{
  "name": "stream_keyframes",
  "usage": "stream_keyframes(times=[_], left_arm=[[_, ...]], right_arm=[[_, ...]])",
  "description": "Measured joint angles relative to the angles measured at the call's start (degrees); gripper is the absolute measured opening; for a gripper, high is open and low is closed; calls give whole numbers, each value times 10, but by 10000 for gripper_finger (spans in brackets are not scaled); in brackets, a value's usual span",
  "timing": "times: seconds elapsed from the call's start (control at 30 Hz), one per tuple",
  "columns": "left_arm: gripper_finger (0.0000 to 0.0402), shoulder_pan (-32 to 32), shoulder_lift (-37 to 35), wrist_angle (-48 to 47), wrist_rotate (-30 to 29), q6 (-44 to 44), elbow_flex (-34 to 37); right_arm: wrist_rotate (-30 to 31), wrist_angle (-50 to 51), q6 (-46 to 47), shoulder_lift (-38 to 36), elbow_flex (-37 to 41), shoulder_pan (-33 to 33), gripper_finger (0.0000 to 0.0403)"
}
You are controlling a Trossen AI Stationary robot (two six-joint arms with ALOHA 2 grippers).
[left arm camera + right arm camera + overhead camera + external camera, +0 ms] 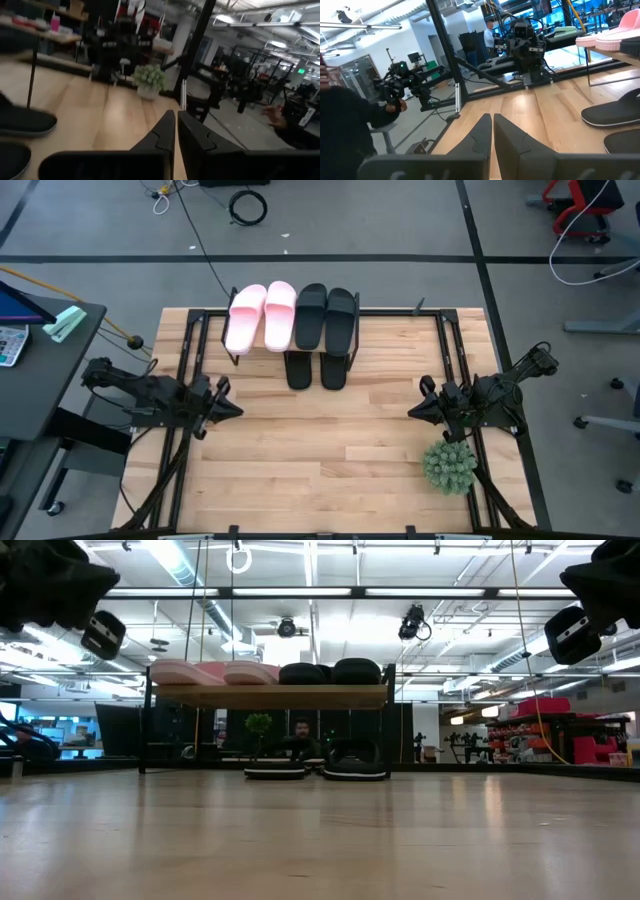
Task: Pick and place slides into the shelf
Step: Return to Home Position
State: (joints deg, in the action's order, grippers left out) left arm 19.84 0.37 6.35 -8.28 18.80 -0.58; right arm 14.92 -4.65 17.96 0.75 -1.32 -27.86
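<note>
Slides [311, 315] on shelf [270, 695], well apart from left tool [234, 409] and right tool [413, 412]

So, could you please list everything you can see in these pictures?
table: one, light wood.
shelf: one, black frame and light wood board, at the table's far edge.
pink slides: two, pale pink, on the board, left half.
black slides: two, black, on the board beside the pink ones.
flip-flops: two, black, under the board.
plant: one, green, on the table's right side.
person: one, in the room behind the shelf.
left gripper: one, dark, shut, over the table's left side.
right gripper: one, dark, shut, over the table's right side.
</note>
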Motion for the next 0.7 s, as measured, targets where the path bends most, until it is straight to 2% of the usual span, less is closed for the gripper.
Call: stream_keyframes(times=[0.4,0.7], left_arm=[[38,0,0,-11,0,16,0],[28,0,0,-11,0,16,0]], right_arm=[[0,3,0,0,0,0,25],[0,3,-1,0,0,0,25]])
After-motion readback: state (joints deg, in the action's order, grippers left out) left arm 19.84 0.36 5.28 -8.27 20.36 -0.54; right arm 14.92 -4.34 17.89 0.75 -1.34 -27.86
